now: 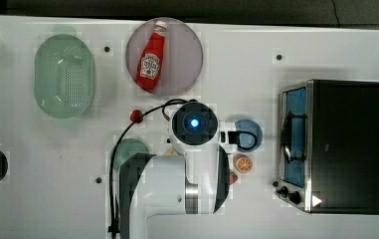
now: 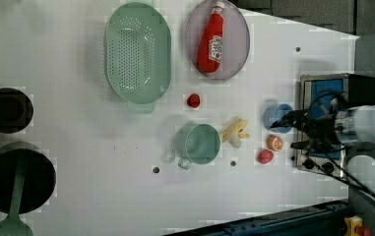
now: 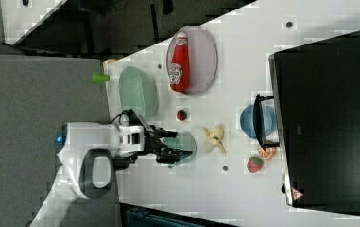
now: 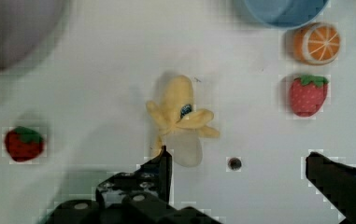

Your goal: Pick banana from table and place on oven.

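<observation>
The banana (image 4: 180, 119), pale yellow with its peel partly splayed, lies on the white table (image 1: 43, 199) between the green cup and the blue bowl; it also shows as the banana (image 2: 235, 132) and the banana (image 3: 214, 138). My gripper (image 4: 238, 163) hovers above it, open, with nothing between its dark fingers (image 4: 161, 170). From the side, the gripper (image 3: 175, 150) hangs well above the tabletop. The oven (image 1: 348, 147), with its black top and blue glass door, stands at the top view's right; the oven (image 3: 329, 118) has a bare top.
A green cup (image 2: 200, 143), a blue bowl (image 2: 277, 117), an orange slice (image 2: 275, 142) and two strawberries (image 2: 265, 156) surround the banana. A ketchup bottle (image 1: 152, 57) lies on a grey plate, beside a green colander (image 1: 63, 74). Black pots (image 2: 8, 110) sit at the left view's left.
</observation>
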`<state>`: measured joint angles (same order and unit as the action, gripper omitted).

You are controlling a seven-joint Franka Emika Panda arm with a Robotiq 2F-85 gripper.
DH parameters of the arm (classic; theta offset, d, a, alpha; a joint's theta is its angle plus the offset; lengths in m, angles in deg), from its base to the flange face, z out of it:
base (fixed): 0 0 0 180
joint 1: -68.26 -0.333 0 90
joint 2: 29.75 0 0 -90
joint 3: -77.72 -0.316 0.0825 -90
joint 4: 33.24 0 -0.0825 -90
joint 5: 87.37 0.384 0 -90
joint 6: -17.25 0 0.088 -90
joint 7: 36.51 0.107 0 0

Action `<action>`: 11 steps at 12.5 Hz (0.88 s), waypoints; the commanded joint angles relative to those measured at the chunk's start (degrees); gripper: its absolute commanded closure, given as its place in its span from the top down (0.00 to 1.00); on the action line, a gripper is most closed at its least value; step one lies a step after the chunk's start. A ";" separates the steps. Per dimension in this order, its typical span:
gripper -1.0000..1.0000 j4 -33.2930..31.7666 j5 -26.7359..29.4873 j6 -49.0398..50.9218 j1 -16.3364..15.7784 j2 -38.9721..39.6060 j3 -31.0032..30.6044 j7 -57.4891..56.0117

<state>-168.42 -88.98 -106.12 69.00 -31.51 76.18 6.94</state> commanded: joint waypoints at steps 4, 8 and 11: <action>1.00 -1.91 0.13 -14.72 0.21 8.52 -1.20 2.33; 1.00 -3.39 0.15 -22.93 -0.14 14.66 -1.93 7.69; 1.00 -3.49 0.15 -24.77 -0.35 18.28 -2.53 11.16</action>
<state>-172.11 -88.75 -130.38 68.22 -10.42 74.61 12.79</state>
